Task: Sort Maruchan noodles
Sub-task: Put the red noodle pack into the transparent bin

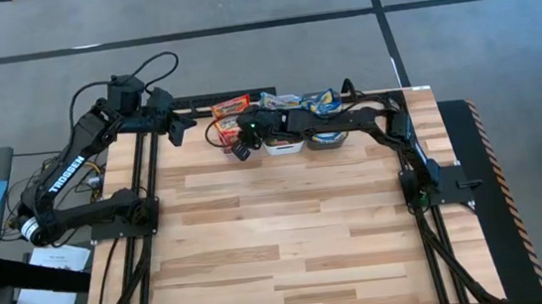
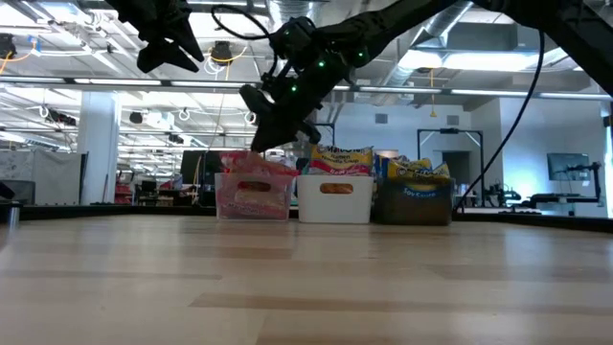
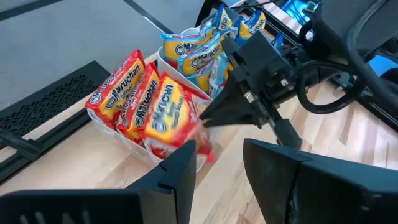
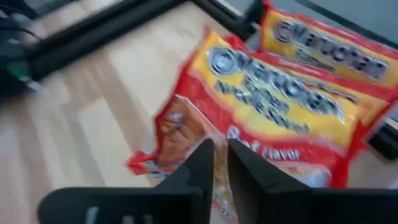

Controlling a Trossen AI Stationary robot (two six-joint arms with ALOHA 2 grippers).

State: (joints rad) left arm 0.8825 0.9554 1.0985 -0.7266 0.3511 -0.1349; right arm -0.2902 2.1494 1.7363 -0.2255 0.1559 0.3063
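Three bins stand along the desk's far edge. Right gripper hangs over the clear bin, fingers nearly shut, apparently pinching a red-banded packet. Left gripper waits nearby, fingers apart. Step: depositing. Next: release cleanly into the bin.

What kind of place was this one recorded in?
Likely a large open lab or industrial workspace: exposed ceiling ducts with strip lights, a grey concrete floor, and a wooden table carrying framed robot arms.
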